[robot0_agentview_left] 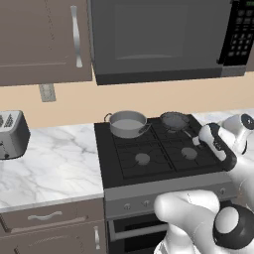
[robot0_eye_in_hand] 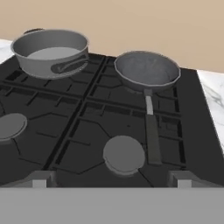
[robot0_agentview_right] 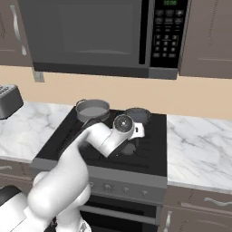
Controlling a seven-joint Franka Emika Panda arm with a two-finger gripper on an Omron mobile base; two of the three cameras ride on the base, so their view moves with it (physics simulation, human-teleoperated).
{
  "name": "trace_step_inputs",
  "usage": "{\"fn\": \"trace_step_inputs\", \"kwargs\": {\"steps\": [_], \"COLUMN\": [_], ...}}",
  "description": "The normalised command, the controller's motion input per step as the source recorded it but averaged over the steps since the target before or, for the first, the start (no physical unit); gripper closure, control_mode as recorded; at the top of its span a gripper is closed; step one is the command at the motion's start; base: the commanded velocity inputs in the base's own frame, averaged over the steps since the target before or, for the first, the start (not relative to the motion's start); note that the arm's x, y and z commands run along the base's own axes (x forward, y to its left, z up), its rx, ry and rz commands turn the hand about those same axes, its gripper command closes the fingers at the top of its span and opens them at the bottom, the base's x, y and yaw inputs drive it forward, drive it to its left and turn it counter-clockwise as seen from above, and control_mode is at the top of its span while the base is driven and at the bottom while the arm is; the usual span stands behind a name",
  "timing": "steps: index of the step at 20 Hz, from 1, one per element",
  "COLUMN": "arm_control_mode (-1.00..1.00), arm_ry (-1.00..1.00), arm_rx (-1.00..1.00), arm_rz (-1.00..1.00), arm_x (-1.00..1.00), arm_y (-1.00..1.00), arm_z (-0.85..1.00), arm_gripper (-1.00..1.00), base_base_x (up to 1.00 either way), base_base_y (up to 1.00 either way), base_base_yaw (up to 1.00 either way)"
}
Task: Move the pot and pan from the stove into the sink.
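The grey two-handled pot [robot0_agentview_left: 128, 124] [robot0_agentview_right: 92, 110] [robot0_eye_in_hand: 50, 52] stands on the back left burner of the black stove [robot0_agentview_left: 111, 163] [robot0_eye_in_hand: 65, 105]. On the back right burner sits the dark pan [robot0_agentview_left: 174, 120] [robot0_agentview_right: 137, 115] [robot0_eye_in_hand: 146, 70], its long handle [robot0_eye_in_hand: 152, 131] pointing toward the stove's front. My gripper [robot0_eye_in_hand: 110, 181] hovers over the front right burner, looking back at both. It is open, the fingertips [robot0_eye_in_hand: 39, 179] stand far apart, and nothing is between them. The sink is out of view.
A silver toaster [robot0_agentview_left: 12, 133] [robot0_agentview_right: 9, 100] stands on the marble counter [robot0_agentview_left: 54, 163] left of the stove. More marble counter [robot0_agentview_right: 199, 145] lies to the right. A dark microwave [robot0_agentview_left: 158, 39] [robot0_agentview_right: 90, 31] hangs low over the stove, between the wall cabinets.
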Motion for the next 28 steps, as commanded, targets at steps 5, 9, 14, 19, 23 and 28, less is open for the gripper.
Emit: {"fn": "trace_step_inputs", "kwargs": {"steps": [5,9,14,19,23,28], "arm_control_mode": [-1.00,-1.00,-1.00,-1.00,-1.00,-1.00], "arm_ry": [0.05,0.15,0.10,0.02,0.01,0.01], "arm_rx": [0.00,-0.02,-0.02,0.00,0.00,-0.01], "arm_rz": [0.05,0.05,0.02,0.00,-0.01,-0.02], "arm_x": [0.53,0.43,0.13,0.17,0.23,0.11], "arm_y": [0.00,-0.01,0.00,-0.18,-0.31,-0.09], "arm_z": [-0.14,-0.05,-0.01,-0.15,-0.17,-0.08], "arm_gripper": [-1.00,-1.00,-1.00,-1.00,-1.00,-1.00], "base_base_x": [0.00,0.00,0.00,0.00,0.00,0.00], "base_base_y": [0.00,0.00,0.00,0.00,0.00,0.00], "base_base_yaw": [0.00,0.00,0.00,0.00,0.00,0.00]}}
